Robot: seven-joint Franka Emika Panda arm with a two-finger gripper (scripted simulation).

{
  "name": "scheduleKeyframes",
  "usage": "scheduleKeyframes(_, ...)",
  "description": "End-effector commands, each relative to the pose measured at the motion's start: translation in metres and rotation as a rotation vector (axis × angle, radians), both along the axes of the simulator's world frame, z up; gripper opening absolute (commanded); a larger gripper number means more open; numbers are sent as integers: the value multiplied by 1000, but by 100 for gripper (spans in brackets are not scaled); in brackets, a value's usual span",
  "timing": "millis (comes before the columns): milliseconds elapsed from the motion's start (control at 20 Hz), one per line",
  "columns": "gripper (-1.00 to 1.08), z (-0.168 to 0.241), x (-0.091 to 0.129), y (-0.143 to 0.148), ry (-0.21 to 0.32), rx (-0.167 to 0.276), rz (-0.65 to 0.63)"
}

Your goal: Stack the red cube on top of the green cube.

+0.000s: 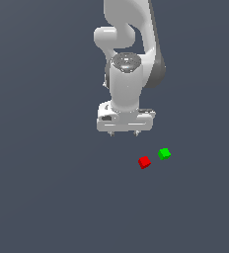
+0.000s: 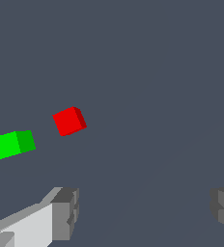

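In the exterior view, going from left to right, the gripper (image 1: 124,133) is met first: it hangs from the white arm (image 1: 131,54) above the grey floor (image 1: 42,197), with its two short fingertips pointing down and nothing between them. The jaws are seen spread wide in the wrist view, where one finger pad (image 2: 65,212) and the other sit far apart with only bare floor between. Nothing is grasped.

Further toward the exterior view's right, the red cube (image 1: 144,162) is found on the floor, below the gripper and a little to its right. Just beyond it, the green cube (image 1: 164,153) is seen, near the red one but clearly apart from it; a strip of floor shows between them. Both cubes lie flat and unstacked.

The step in hand is judged to be the approach to the red cube; no grasp is yet made. For the next move, the open jaws need to be carried over the red cube, turned to match its slightly rotated faces, and lowered around it without the green cube being nudged.
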State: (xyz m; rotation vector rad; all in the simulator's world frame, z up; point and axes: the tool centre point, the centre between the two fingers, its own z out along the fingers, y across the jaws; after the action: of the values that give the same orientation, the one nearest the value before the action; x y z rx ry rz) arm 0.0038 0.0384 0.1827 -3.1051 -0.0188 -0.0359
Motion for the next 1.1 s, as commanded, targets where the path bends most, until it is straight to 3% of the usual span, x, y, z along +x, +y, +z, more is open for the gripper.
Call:
scheduleKeyframes(0, 100, 0, 0, 0, 0, 0, 0)
scheduleKeyframes(500, 100, -19, 12, 16, 3, -6, 68)
scheduleKeyframes(1050, 100, -80, 41, 72, 11, -27, 284)
